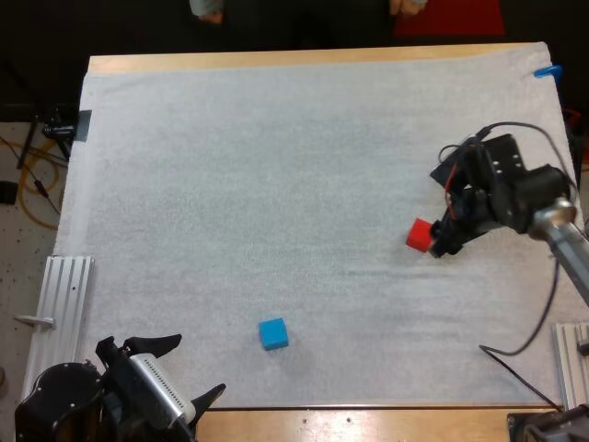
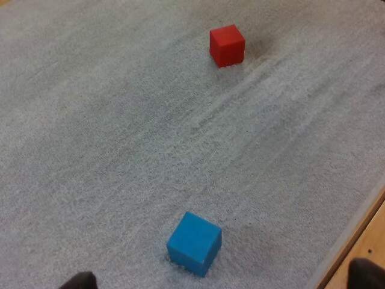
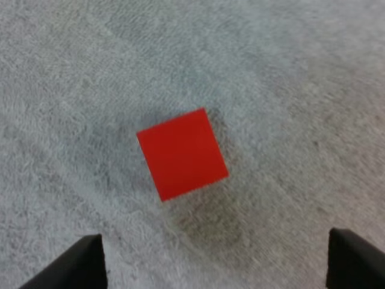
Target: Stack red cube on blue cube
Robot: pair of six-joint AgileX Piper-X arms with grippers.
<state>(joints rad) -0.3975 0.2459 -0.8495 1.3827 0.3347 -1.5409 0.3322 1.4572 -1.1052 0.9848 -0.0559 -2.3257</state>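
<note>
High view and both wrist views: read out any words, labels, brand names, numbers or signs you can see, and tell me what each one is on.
None: no text can be read in any view.
Red cube: plain faces, no marking.
Blue cube: plain faces, no marking.
White mat: no print.
Right arm: black housing, no label that can be read.
</note>
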